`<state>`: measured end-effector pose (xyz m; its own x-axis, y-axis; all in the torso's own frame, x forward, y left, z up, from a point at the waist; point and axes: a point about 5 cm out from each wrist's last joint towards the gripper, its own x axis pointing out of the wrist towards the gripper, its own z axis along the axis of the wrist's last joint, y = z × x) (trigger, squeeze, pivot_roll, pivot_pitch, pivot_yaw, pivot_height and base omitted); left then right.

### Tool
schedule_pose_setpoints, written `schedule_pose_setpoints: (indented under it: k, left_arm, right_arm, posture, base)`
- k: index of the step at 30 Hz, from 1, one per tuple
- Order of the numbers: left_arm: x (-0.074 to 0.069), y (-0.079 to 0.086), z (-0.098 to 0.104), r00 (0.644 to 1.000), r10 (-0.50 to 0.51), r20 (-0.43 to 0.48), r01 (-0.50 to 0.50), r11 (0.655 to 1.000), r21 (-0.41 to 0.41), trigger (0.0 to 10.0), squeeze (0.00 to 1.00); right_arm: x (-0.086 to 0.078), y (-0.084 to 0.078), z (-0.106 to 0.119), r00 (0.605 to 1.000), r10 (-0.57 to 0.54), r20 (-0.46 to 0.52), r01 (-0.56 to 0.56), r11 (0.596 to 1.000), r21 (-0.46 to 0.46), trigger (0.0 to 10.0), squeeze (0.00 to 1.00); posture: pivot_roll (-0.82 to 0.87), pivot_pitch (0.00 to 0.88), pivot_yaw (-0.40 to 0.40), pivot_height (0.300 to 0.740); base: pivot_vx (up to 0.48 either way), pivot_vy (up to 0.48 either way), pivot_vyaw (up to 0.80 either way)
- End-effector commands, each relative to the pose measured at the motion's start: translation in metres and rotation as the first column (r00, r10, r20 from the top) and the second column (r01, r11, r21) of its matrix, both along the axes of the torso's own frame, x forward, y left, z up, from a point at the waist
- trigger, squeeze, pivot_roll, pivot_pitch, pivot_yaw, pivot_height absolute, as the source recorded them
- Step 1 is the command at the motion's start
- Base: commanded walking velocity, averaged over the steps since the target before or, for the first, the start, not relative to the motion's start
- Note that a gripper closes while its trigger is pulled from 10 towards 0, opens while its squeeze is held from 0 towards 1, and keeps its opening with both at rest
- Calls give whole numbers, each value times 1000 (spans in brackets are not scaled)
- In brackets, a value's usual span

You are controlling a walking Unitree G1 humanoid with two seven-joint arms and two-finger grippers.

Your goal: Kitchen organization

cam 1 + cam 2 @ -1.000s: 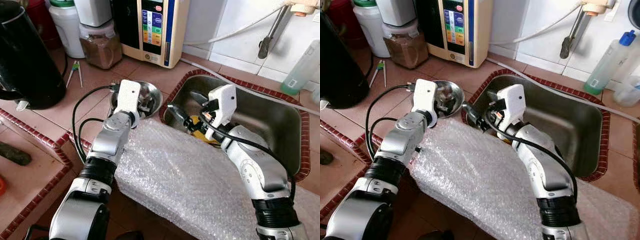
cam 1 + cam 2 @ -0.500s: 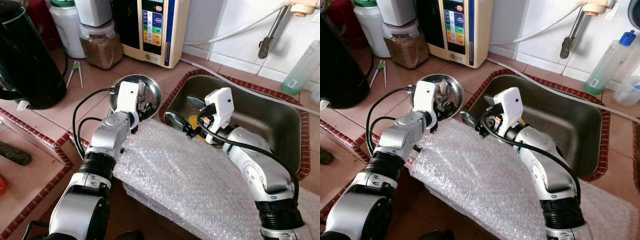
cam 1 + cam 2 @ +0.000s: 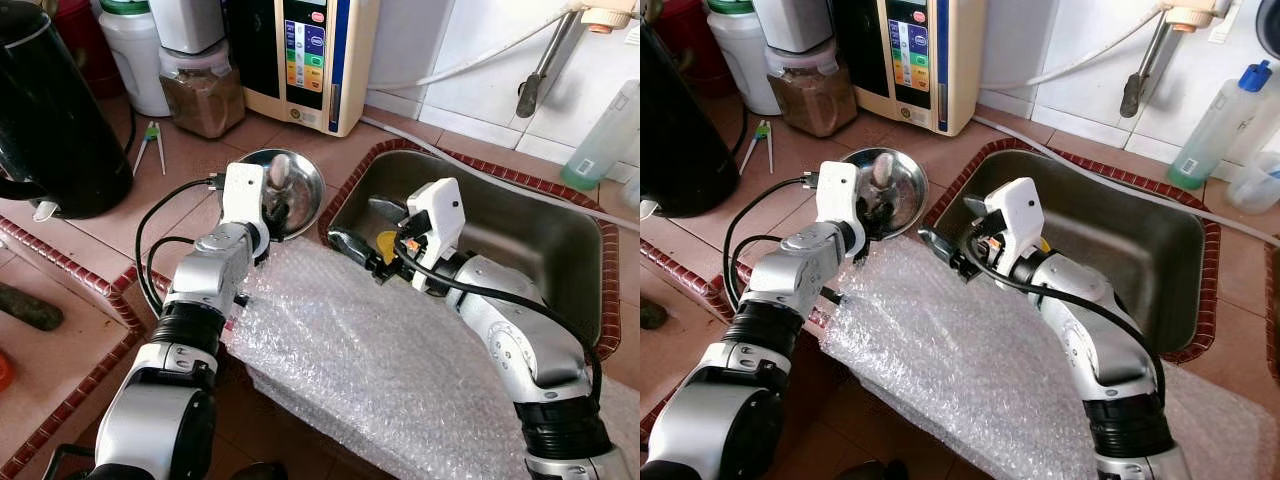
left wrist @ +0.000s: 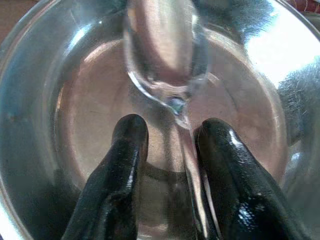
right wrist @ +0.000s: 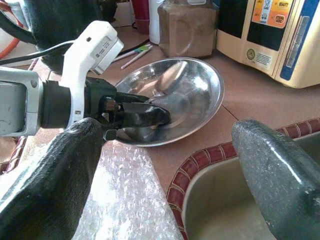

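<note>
- The left tool (image 4: 167, 150) reaches into the steel bowl (image 3: 305, 190) on the tiled desk (image 3: 190, 160) beside the sink (image 3: 560, 250), its 2 fingers open around a spoon (image 4: 167, 60).
- The right tool (image 3: 365, 245) hangs spread wide and empty at the sink's near corner, above the bubble wrap (image 3: 380, 370).
- Judged early: bottles and jars stand unsorted.

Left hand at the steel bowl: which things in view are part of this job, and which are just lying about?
In the job:
left hand, around a spoon
steel bowl
right hand, open at the sink edge

Lying about:
bubble wrap
black kettle
water purifier
jar of brown powder
</note>
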<state>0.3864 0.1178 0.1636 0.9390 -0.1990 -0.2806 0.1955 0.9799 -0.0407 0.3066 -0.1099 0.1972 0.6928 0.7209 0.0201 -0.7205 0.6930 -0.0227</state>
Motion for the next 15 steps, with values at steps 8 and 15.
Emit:
schedule_pose_setpoints:
  k: [8,15]
  left_arm:
    - [-1,-1,-2,999,13,-29,-13,1000,-9,0,0]
    - [2,3,19,990,61,124,-55,997,-48,0,0]
  right_arm:
    - [-2,2,3,1000,22,14,-22,1000,-12,10000,0]
    - [5,0,7,999,-32,38,32,999,2,10000,0]
  posture:
    - [-57,83,0,740]
    - [-58,83,1,740]
  base:
    - [0,0,0]
    - [0,0,0]
